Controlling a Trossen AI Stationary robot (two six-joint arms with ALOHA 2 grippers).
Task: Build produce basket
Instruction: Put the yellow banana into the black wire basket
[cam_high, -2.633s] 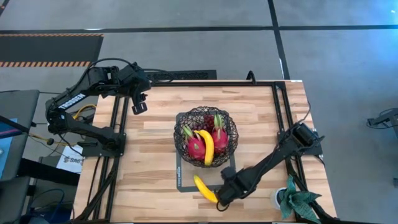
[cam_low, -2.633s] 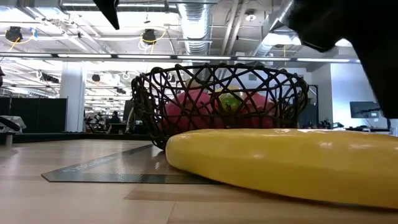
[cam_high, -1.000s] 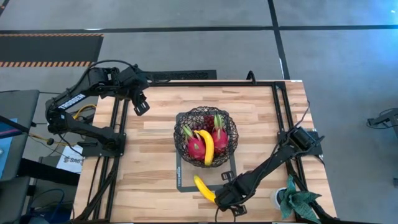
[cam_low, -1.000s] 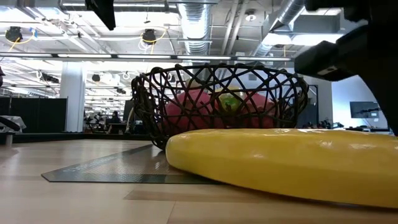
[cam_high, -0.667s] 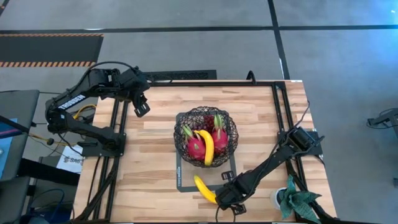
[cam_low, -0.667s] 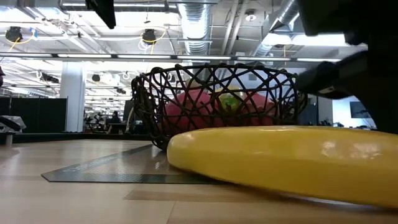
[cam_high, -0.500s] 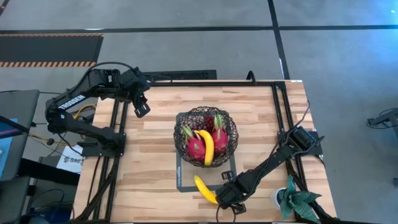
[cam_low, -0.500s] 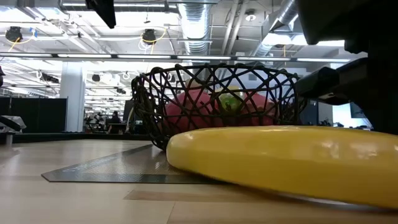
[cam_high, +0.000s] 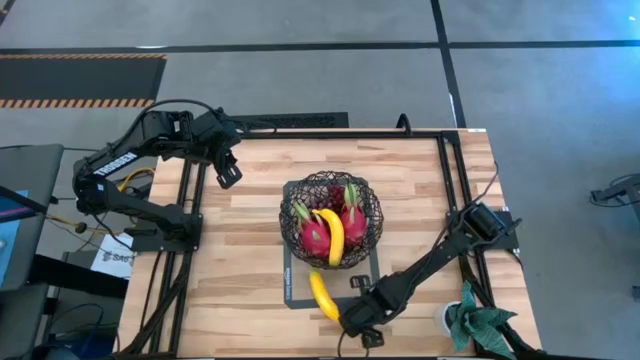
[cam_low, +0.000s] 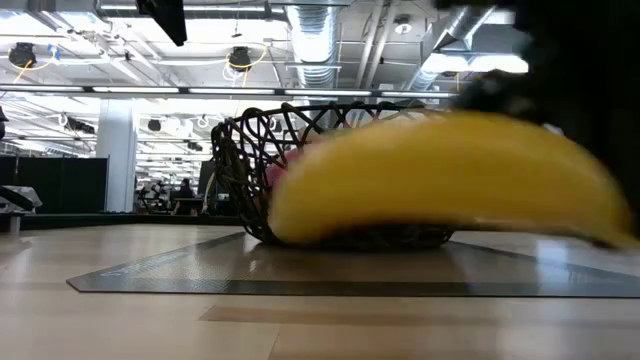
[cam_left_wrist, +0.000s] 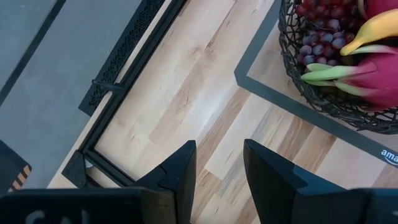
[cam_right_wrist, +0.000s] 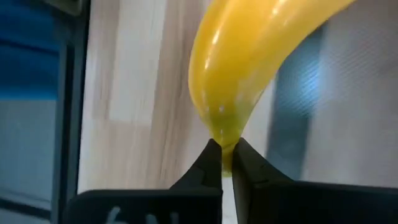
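The dark wire basket (cam_high: 331, 218) stands mid-table on a grey mat. It holds two pink dragon fruits (cam_high: 313, 234), a banana (cam_high: 334, 236) and dark red grapes (cam_left_wrist: 323, 42). A second yellow banana (cam_high: 322, 292) is just near of the basket, and my right gripper (cam_high: 348, 320) is shut on its near end. In the low view this banana (cam_low: 440, 180) floats above the mat in front of the basket (cam_low: 250, 170). My left gripper (cam_high: 228, 172) waits open above the table's far left corner with nothing between its fingers (cam_left_wrist: 180, 168). My right gripper pinches the banana's thin tapered end (cam_right_wrist: 225, 138) between its two fingertips (cam_right_wrist: 211, 158), only at their free ends. The fingers point nearly straight down from above, across the banana's end. The banana sticks out beyond the fingers toward the basket, lifted clear of the mat.
A green leafy potted plant (cam_high: 478, 325) sits at the near right corner beside my right arm. The grey mat (cam_high: 296, 288) lies under the basket. Black frame rails (cam_high: 450, 170) run along the table's left, far and right edges.
The banana, which lay on the table, has come up off it in my right gripper's hold. Its free end has swung toward the basket. My right gripper has shifted a little toward the table's left and near edges.
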